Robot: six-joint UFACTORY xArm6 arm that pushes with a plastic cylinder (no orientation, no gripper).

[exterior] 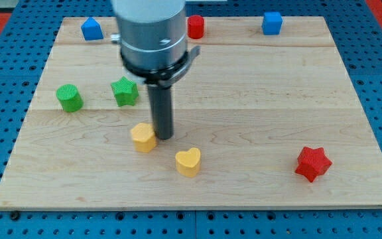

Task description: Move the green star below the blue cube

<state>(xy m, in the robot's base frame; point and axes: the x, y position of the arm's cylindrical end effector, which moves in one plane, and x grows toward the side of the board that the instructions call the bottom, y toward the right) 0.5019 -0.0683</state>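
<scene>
The green star (125, 91) lies on the wooden board's left part, near the view's middle height. The blue cube (272, 22) sits at the view's top right edge of the board. My tip (164, 137) is at the lower end of the dark rod, below and to the right of the green star, well apart from it. The tip stands right beside a yellow block (142, 137), at its right side. The rod's grey housing hides part of the board's top middle.
A green cylinder (69, 97) sits left of the star. A second blue block (91, 29) is at the top left, a red cylinder (195, 26) at top middle. A yellow heart (188, 161) lies below the tip's right, a red star (312, 163) at lower right.
</scene>
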